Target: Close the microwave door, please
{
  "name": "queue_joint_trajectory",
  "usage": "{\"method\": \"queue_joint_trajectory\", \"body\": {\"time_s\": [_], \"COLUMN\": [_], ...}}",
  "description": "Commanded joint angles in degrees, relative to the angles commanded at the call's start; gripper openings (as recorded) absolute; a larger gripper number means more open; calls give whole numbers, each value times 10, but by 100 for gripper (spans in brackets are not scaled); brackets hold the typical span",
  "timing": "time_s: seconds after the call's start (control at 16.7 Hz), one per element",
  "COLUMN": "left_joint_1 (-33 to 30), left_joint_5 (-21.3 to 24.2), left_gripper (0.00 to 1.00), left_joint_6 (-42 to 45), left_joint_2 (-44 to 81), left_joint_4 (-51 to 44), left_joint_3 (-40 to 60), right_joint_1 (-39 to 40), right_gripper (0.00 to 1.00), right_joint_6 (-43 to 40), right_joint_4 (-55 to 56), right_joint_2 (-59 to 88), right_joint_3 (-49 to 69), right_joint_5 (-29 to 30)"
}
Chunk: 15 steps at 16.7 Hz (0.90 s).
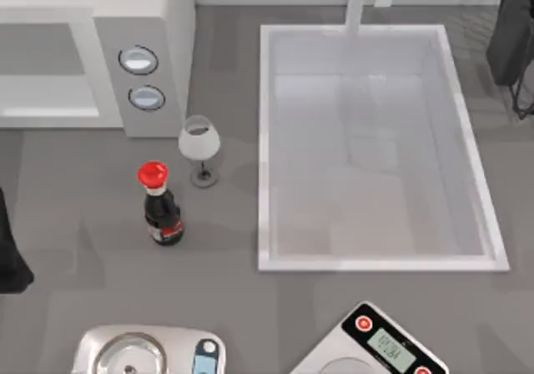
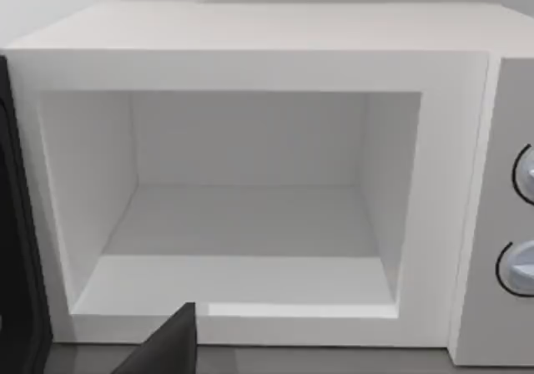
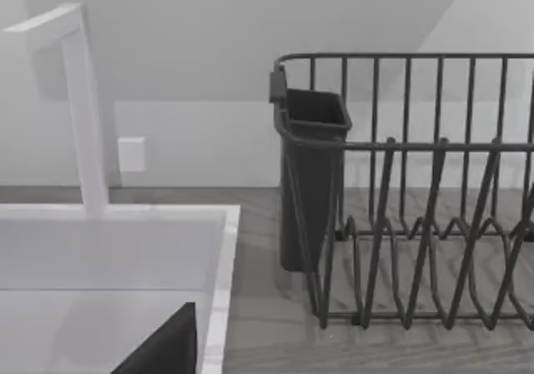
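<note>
The white microwave (image 1: 158,23) stands at the table's back left, its grey panel with two round dials (image 1: 142,78) facing forward. In the left wrist view its cavity (image 2: 250,224) is open and empty. A dark upright strip (image 2: 17,224) at the cavity's left side looks like the microwave door swung open, seen nearly edge-on. A dark part of my left gripper (image 2: 163,349) shows a short way in front of the cavity's lower frame. My left arm (image 1: 10,253) is at the table's left edge. My right gripper (image 3: 163,349) is clear of the sink.
A white sink basin (image 1: 265,140) with a faucet (image 1: 359,2) takes up the middle and right. A wine glass (image 1: 198,144) and a red-capped dark bottle (image 1: 160,211) stand in front of the dials. Two scales (image 1: 150,353) (image 1: 375,345) lie at the front. A black dish rack (image 3: 417,207) is at the back right.
</note>
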<state>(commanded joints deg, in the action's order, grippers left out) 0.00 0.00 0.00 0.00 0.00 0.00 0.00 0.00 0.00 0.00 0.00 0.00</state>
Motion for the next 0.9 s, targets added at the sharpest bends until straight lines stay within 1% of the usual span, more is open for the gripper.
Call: {"method": "queue_joint_trajectory", "body": {"time_s": [0.06, 0.84, 0.9], "left_joint_1": [0, 0, 0], "left_joint_5": [0, 0, 0], "left_gripper": [100, 2, 0], "left_joint_6": [0, 0, 0], "left_joint_2": [0, 0, 0], "left_joint_4": [0, 0, 0], "left_joint_3": [0, 0, 0], "right_joint_1": [0, 0, 0], "right_gripper": [100, 100, 100], "right_joint_6": [0, 0, 0], "right_joint_4": [0, 0, 0], "right_joint_2": [0, 0, 0], "right_joint_3": [0, 0, 0], "right_joint_5": [0, 0, 0]}}
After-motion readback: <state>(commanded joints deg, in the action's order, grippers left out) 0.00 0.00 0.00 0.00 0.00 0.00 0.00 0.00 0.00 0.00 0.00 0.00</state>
